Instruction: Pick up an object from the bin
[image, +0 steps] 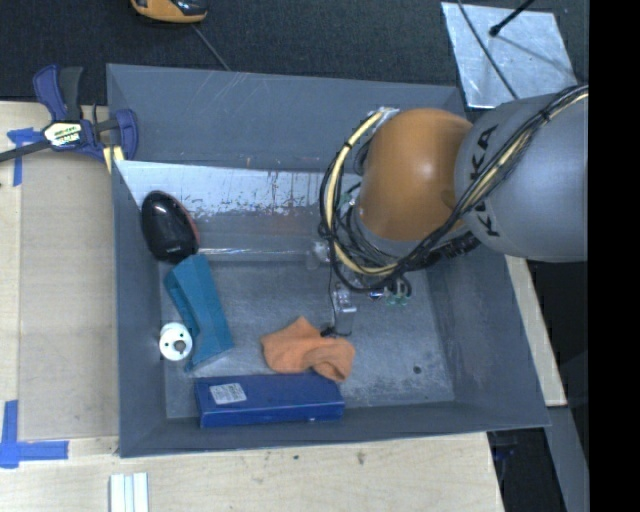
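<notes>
My gripper (340, 322) hangs low in the middle of the bin, its tip right at the upper right edge of a crumpled orange cloth (306, 351) lying on the floor. The tip seems to touch the cloth, but the fingers are too hidden under the wrist to read. A flat dark blue box (268, 400) with a white label lies along the bin's front wall, just below the cloth.
On the left side lie a teal blue block, angled toward the front, a round white piece with holes beside it, and a black computer mouse (167, 226) in the back left corner. The arm with its orange cover and cables fills the back right of the bin.
</notes>
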